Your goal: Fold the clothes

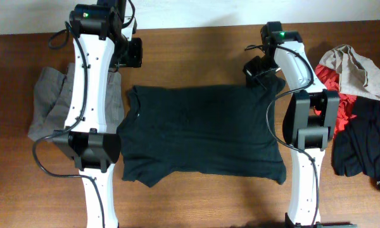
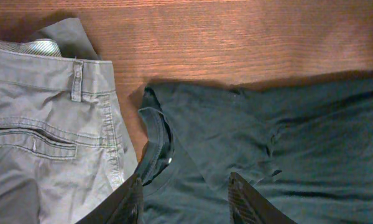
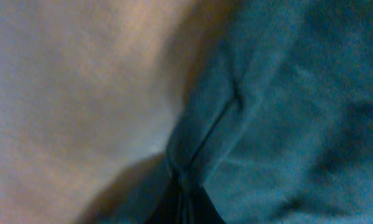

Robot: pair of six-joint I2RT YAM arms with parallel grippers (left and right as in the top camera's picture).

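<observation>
The black T-shirt [image 1: 202, 130] lies spread flat in the middle of the table, with its collar [image 2: 154, 146] toward the left. My left gripper [image 2: 185, 190] is open and hovers well above the fabric by the collar. In the overhead view it is at the shirt's far left corner [image 1: 130, 56]. My right gripper [image 1: 256, 71] is at the shirt's far right corner. The blurred right wrist view shows it [image 3: 188, 193] shut on a pinched fold of the dark T-shirt [image 3: 286, 112]. Grey trousers [image 1: 47, 101] lie at the left, next to the collar [image 2: 43, 137].
A pile of red, beige and black clothes [image 1: 361, 107] lies at the table's right edge. Both arm bases stand at the front, left [image 1: 92, 152] and right [image 1: 307, 123] of the shirt. Bare wood [image 2: 236, 43] shows behind the shirt.
</observation>
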